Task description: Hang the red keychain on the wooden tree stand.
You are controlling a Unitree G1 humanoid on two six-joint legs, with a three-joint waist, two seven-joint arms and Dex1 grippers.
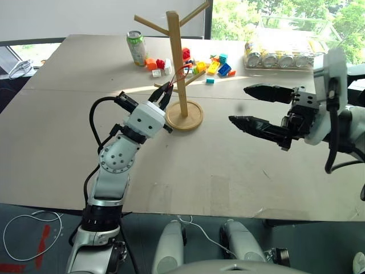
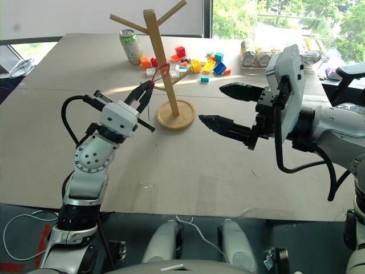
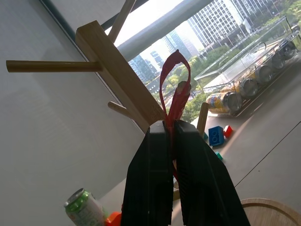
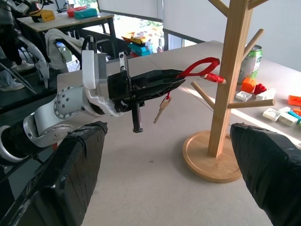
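Beside the wooden tree stand (image 4: 229, 84), left claw (image 4: 176, 81) pinches the floppy, light red keychain (image 4: 202, 68) mid-cord; right claw (image 1: 251, 105) gapes empty.

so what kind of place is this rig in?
Probably an upper-floor office or lab used as a test room. The window looks out on high-rise buildings, other desks stand behind, and the table is a staged mix of toy bricks, a green can and canned drinks.
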